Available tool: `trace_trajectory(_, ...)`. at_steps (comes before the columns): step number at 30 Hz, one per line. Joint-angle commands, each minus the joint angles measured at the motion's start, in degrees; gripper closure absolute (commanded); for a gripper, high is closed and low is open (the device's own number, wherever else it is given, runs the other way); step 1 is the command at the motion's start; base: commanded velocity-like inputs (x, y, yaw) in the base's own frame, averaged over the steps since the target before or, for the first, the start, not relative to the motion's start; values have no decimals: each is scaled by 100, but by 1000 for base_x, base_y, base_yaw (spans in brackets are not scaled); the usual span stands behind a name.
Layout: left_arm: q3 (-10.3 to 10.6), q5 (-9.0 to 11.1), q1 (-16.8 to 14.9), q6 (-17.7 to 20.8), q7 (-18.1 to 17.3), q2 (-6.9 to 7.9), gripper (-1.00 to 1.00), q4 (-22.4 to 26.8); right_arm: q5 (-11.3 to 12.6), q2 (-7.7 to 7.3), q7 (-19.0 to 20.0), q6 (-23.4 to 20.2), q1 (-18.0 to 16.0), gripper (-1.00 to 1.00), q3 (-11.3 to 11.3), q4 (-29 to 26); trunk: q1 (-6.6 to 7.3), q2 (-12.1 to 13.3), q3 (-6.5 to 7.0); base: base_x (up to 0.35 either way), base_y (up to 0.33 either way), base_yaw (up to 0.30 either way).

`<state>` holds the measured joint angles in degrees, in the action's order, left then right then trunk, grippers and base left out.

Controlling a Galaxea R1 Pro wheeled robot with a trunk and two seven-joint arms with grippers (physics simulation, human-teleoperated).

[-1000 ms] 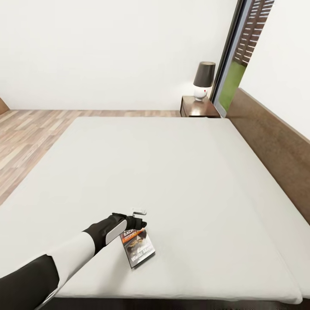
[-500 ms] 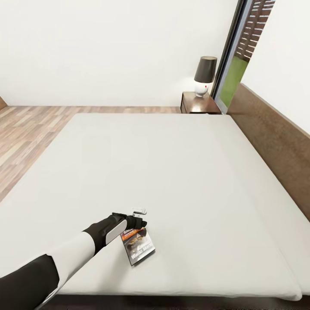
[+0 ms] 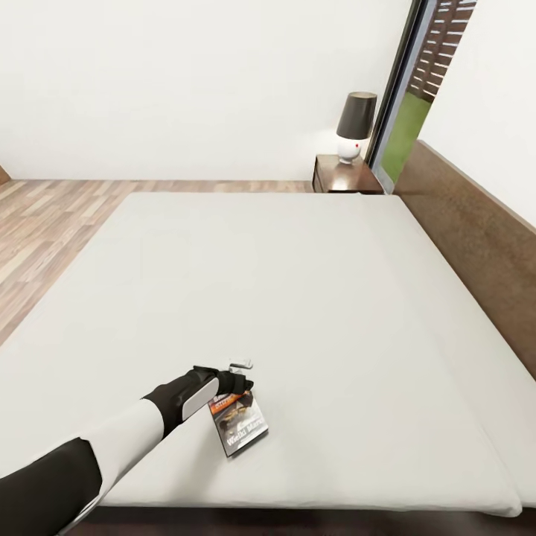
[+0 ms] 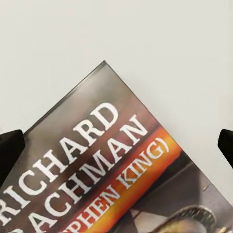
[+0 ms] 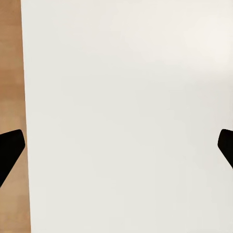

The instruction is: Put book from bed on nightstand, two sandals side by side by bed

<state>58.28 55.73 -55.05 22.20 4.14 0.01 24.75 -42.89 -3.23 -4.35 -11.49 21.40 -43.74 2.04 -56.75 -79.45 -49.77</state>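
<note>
Bedroom walls are plain white, with wood flooring to the left and a wide pale bed [image 3: 298, 283] taking up most of the head view, its brown headboard [image 3: 476, 238] running along the right. At the far right corner stands a nightstand [image 3: 344, 177] carrying a lamp [image 3: 354, 126].

On the near part of the mattress lies the book [image 3: 240, 426], flat, cover up. The left gripper [image 3: 237, 376] hangs over the book's far end. In the left wrist view its dark fingers [image 4: 9, 148] sit at either edge of the picture, spread wide, with the book [image 4: 111, 170] lying between them, the "Richard Bachman" lettering plain to read; they are not closed on anything. I cannot tell whether they touch the cover.

The right gripper [image 5: 116, 145] likewise has its fingers [image 5: 8, 148] spread apart, empty, over bare mattress with a strip of floor beside it.

By my reckoning the task is barely begun: the book is not yet gripped or lifted off the bed, the carry to the nightstand remains, and both sandals are yet to be dealt with.
</note>
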Motion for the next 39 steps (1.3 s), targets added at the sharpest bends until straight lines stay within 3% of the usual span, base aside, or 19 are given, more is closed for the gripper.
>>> trace_trajectory(1,33,55,-19,9,43,4,-100,9,-57,-2,-22,-6,-3,-100,-47,8,0,-2,-3,0,0,0)
trace_trajectory(13,34,26,-80,-198,45,15,-100,-6,-63,2,-21,5,-2,-100,-44,14,0,-2,-7,0,0,0)
trace_trajectory(23,33,-165,-110,-266,57,12,-100,-20,-65,5,-20,6,-2,-100,-14,13,0,-2,-7,0,0,0)
trace_trajectory(31,30,-209,-118,-275,60,11,-100,-28,-70,52,-22,7,-4,-100,9,9,0,-2,-7,0,0,0)
trace_trajectory(35,28,-215,-119,-276,61,11,-100,-30,-70,61,-22,7,-2,-100,13,8,-88,-162,-79,0,0,0)
trace_trajectory(39,26,-218,-120,-277,61,12,-100,-31,-70,65,-22,7,-3,-100,15,8,-88,-162,-79,0,0,0)
